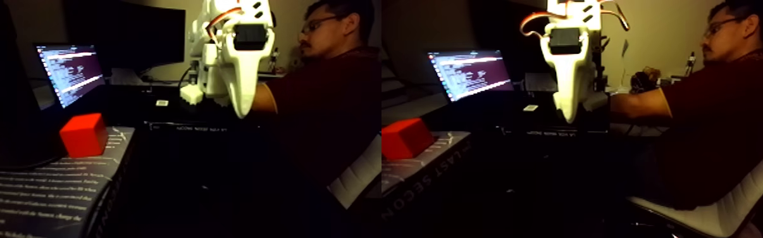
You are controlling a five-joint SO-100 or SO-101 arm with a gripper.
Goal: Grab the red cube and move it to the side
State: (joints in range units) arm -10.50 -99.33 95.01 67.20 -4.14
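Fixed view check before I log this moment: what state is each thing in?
red cube: resting on a printed book, free of the gripper.
gripper: raised, pointing down, holding nothing; open or shut unclear.
book: lying flat, closed.
laptop: open, screen lit.
person: seated on a chair, facing the laptop.

the red cube (84, 135) is a small, plain, bright red-orange block with smooth matte faces. it sits upright on a dark printed book cover, at the left of each half of the fixed view.
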